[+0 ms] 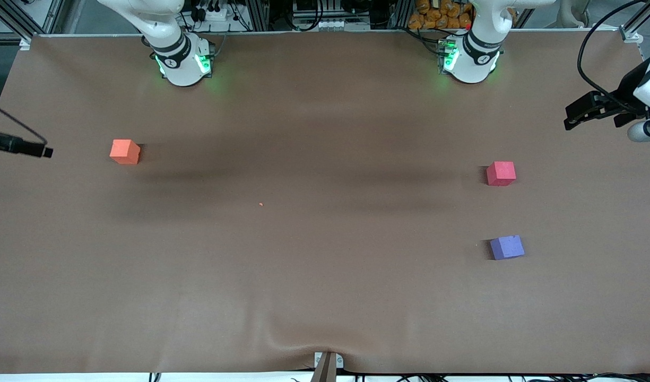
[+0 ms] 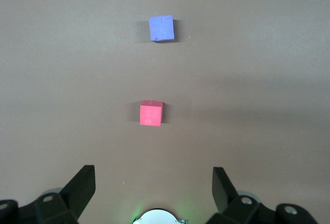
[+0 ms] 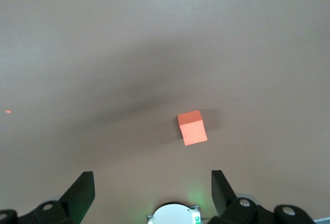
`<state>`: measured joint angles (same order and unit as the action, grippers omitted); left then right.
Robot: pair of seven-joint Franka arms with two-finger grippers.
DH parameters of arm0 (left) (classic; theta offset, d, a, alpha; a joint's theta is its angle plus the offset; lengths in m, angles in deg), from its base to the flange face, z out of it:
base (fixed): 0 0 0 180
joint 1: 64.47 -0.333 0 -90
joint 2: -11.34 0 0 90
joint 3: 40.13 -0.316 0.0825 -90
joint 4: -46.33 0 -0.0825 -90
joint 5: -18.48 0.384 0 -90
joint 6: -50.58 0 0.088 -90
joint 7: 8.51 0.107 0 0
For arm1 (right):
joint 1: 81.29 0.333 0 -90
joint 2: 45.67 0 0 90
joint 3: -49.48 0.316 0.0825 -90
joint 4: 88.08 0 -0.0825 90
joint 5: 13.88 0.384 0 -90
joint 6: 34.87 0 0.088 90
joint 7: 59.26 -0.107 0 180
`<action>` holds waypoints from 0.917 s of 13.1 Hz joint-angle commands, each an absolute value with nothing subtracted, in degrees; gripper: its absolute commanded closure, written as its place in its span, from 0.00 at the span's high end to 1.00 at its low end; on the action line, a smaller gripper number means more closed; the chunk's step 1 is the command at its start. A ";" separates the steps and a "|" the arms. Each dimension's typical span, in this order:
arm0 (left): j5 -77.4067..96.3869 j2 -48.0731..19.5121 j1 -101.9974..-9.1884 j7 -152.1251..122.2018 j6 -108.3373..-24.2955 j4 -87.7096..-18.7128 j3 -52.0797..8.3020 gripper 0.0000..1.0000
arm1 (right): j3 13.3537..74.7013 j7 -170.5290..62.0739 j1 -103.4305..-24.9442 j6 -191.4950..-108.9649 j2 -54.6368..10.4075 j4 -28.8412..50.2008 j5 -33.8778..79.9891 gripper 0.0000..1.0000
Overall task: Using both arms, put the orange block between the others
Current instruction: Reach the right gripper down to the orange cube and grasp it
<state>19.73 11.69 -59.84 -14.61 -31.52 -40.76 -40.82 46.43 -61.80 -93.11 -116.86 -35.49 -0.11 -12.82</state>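
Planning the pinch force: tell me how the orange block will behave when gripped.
The orange block looks like matte foam, so probably light and slightly squashy. Its flat faces should sit square between pads, unlikely to roll. The matte surface suggests little slipping.

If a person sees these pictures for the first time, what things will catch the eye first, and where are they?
Three small cubes stand out on the brown table. The orange block sits alone toward the right arm's end. The pinkish-red cube and the purple-blue cube sit apart toward the left arm's end, the purple-blue one nearer the front camera. A tiny orange speck lies near the table's middle.
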 commanded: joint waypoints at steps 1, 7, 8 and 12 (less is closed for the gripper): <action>20.86 11.17 -59.72 -15.28 -32.38 -39.81 -40.48 1.00 | 47.28 -61.72 -93.95 -115.47 -33.46 -3.00 -12.12 1.00; 20.51 10.03 -59.98 -15.19 -32.83 -39.81 -40.48 1.00 | 47.46 -64.37 -89.29 -108.27 -27.56 -0.91 -15.97 1.00; 20.42 10.02 -59.98 -15.19 -33.17 -39.89 -40.48 1.00 | 47.54 -60.27 -88.85 -108.35 -28.08 1.20 -17.99 1.00; 20.24 9.32 -59.98 -15.01 -34.05 -40.16 -40.39 1.00 | 47.46 -55.48 -89.28 -114.91 -28.35 7.95 -19.06 1.00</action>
